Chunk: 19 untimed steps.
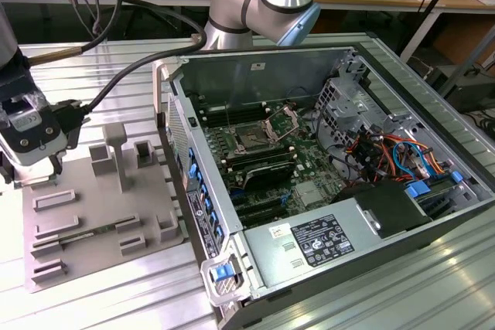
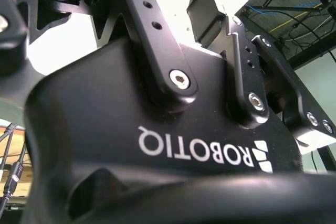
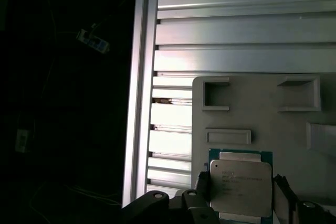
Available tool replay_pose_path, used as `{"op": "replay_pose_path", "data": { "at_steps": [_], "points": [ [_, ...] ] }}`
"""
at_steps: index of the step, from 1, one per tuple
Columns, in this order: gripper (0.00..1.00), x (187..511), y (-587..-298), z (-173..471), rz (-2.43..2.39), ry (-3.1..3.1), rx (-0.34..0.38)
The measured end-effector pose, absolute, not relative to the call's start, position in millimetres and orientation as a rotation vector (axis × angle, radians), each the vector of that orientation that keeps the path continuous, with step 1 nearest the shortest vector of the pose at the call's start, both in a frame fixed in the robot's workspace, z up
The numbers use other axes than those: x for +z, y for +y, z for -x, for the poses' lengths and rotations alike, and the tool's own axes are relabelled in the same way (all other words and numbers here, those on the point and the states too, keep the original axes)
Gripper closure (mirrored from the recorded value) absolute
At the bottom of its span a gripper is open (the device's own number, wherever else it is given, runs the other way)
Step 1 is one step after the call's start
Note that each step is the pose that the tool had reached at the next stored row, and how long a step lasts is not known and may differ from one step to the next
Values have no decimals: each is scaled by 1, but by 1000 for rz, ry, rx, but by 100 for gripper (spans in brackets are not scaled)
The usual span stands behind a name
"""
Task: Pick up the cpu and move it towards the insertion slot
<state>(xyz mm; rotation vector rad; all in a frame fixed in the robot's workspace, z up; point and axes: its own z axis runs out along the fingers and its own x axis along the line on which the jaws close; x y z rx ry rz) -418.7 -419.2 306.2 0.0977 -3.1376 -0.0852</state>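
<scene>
The cpu (image 3: 240, 178), a small square chip with a pale metal top and a green rim, lies over the corner of the grey tray (image 3: 294, 129) in the first wrist view. My gripper (image 3: 241, 192) is shut on it, a dark finger (image 3: 202, 186) pressed against each of two opposite edges. The chip is lifted off the tray. In the exterior view my gripper (image 1: 35, 166) hangs at the far left over the tray (image 1: 100, 214). The insertion slot (image 1: 251, 139), its metal bracket hinged up, sits on the green board inside the open computer case, well to the right.
The computer case's side wall (image 1: 186, 152) stands between the tray and the board. Raised grey blocks (image 1: 112, 148) rise from the tray. Black cables (image 1: 131, 67) trail from the arm across the ribbed metal table (image 3: 236, 30), whose edge (image 3: 139, 87) lies close by the tray.
</scene>
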Motion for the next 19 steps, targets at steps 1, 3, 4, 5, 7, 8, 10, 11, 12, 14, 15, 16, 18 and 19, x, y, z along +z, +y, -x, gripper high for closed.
{"op": "replay_pose_path", "data": {
  "at_steps": [1,3,4,5,7,8,10,11,12,14,15,16,18,19],
  "points": [
    [45,307,-419,419,-98,-3138,-85],
    [45,307,-419,419,-98,-3138,-85],
    [45,307,-419,419,-98,-3138,-85],
    [45,308,-419,419,-98,-3138,-85],
    [45,308,-419,419,-98,-3138,-86],
    [45,308,-419,419,-98,-3138,-85],
    [45,309,-419,419,-98,-3138,-86],
    [45,309,-419,419,-98,-3138,-86],
    [45,309,-419,419,-98,-3138,-86],
    [45,310,-419,419,-98,-3138,-86],
    [45,310,-419,419,-98,-3138,-86],
    [45,310,-419,419,-98,-3138,-86],
    [45,311,-419,419,-98,-3138,-86],
    [45,311,-419,419,-98,-3138,-86]
  ]
}}
